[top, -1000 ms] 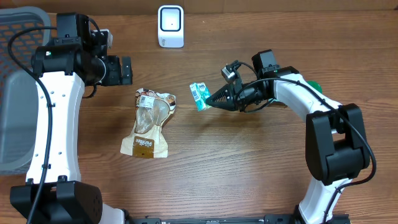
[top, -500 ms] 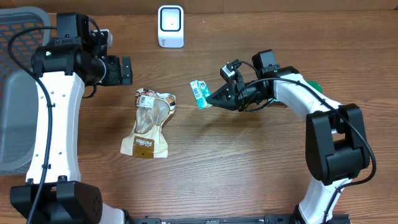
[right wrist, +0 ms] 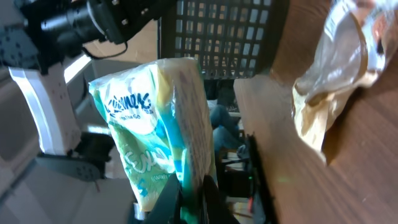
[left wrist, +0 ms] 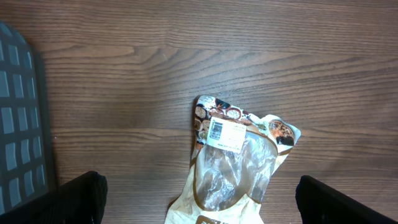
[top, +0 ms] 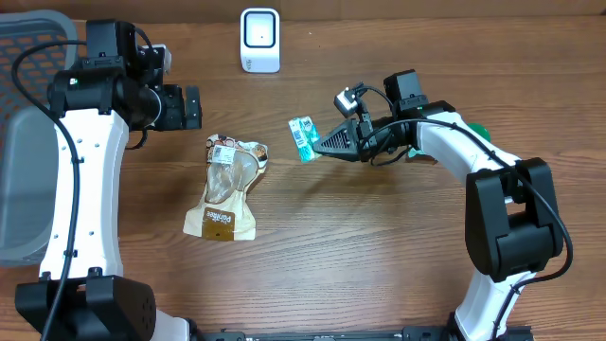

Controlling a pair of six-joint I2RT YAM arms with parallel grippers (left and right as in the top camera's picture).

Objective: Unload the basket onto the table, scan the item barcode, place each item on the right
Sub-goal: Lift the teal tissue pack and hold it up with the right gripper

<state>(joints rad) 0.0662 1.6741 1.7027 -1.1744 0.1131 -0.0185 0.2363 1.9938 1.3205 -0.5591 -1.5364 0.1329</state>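
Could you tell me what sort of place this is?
Probably a mock checkout bench in a robotics lab: a white barcode scanner on a wooden table, a snack pouch, and a grey basket.

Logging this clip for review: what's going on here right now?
The right gripper is shut on a small green-and-white packet, holding it off the table, some way short of the white scanner at the far edge. The left gripper is open and empty, hovering near a brown snack pouch that lies flat on the wood. A grey basket stands at the left edge.
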